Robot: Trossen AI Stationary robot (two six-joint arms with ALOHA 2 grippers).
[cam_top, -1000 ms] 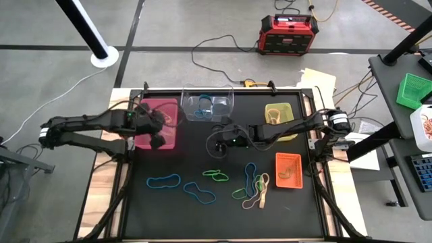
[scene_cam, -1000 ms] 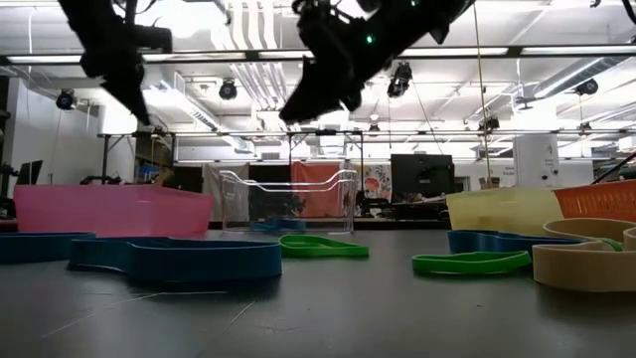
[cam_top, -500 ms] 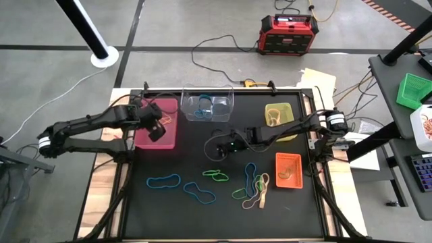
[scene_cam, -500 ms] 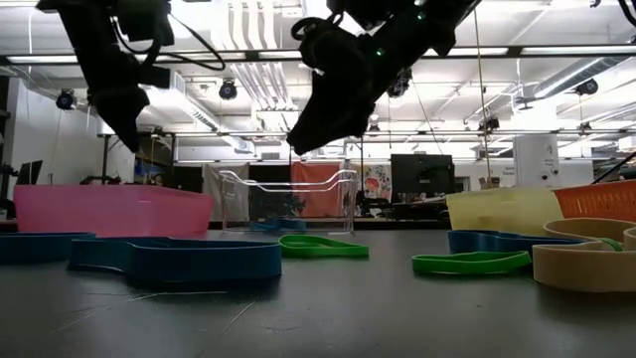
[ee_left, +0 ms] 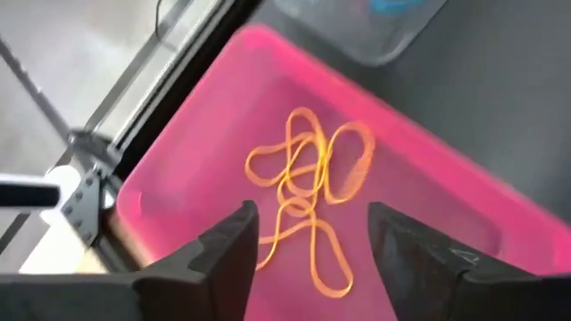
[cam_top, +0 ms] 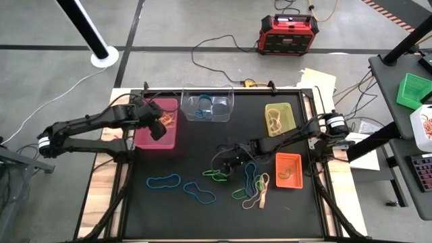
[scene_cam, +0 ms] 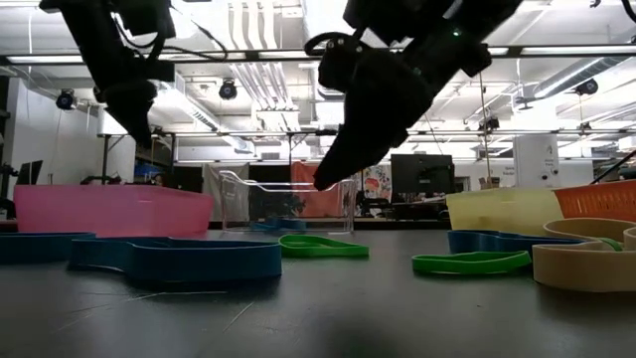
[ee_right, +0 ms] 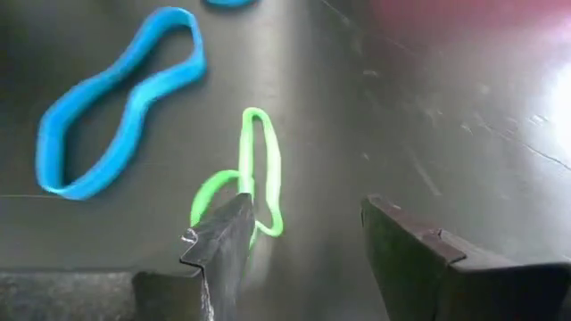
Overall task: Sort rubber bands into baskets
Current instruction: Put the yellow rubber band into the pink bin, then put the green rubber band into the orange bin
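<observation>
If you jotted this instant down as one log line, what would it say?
left gripper: open above pink basket holding orange bands | right gripper: open, over green band on table | blue bands: unsorted

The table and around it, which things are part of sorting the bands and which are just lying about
Part of the job: loose rubber bands, pink basket, clear basket, yellow-green basket, orange basket, right gripper, left gripper.

Just lying about: red-black power box, green crate, papers.
</observation>
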